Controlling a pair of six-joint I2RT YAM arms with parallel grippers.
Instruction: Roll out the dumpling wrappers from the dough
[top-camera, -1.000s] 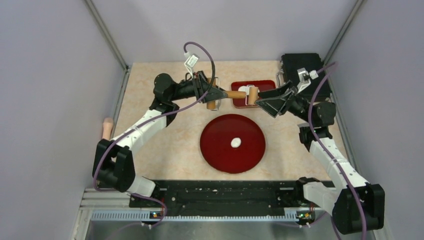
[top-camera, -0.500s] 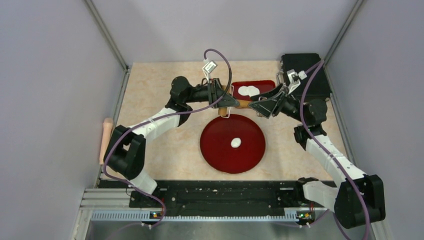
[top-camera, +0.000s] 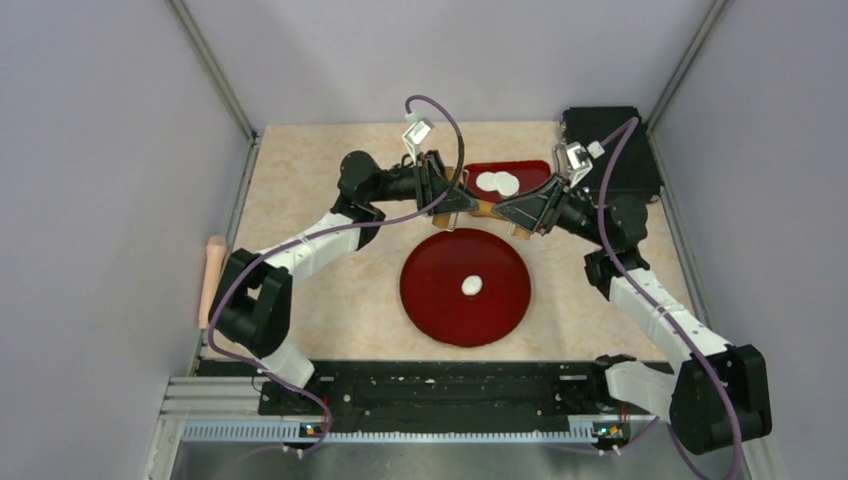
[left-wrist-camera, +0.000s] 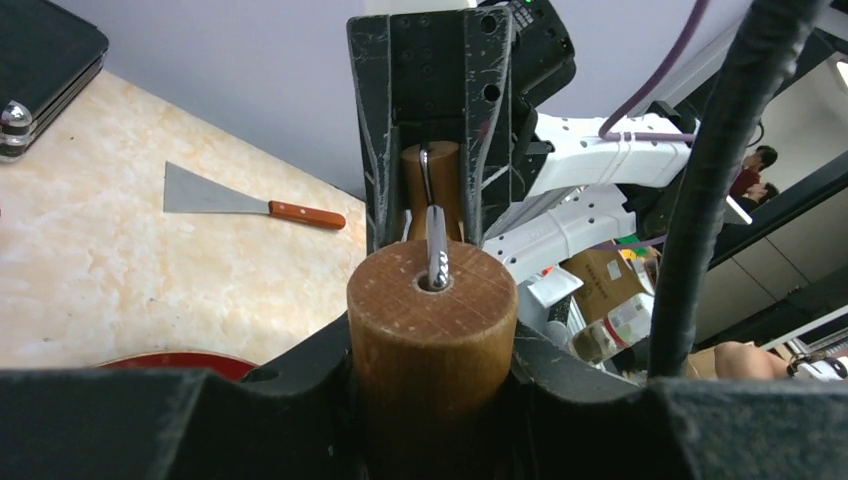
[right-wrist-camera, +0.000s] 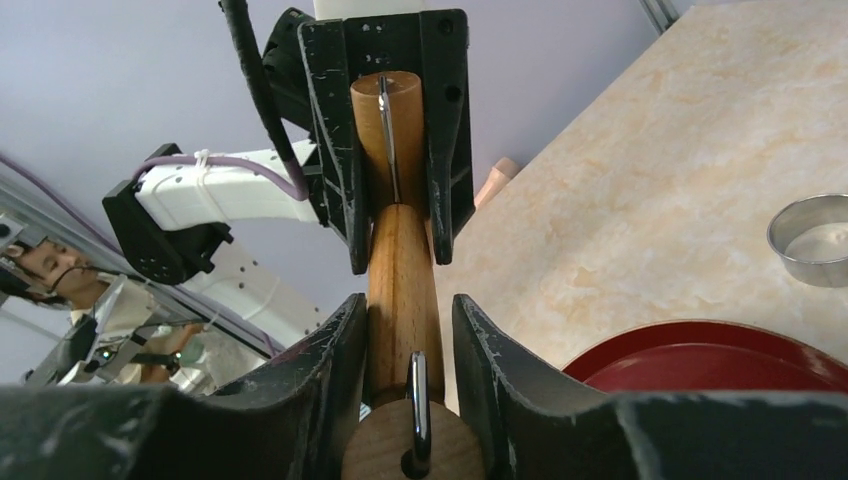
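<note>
Pin (top-camera: 487, 207) in left fingers (top-camera: 445, 193), right fingers (top-camera: 530, 209)

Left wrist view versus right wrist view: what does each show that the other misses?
Only the left wrist view shows the metal scraper with a wooden handle and the black case. Only the right wrist view shows the small round metal bowl. Both show the wooden rolling pin clamped at either end by the left gripper and right gripper, and the round red plate.
</note>
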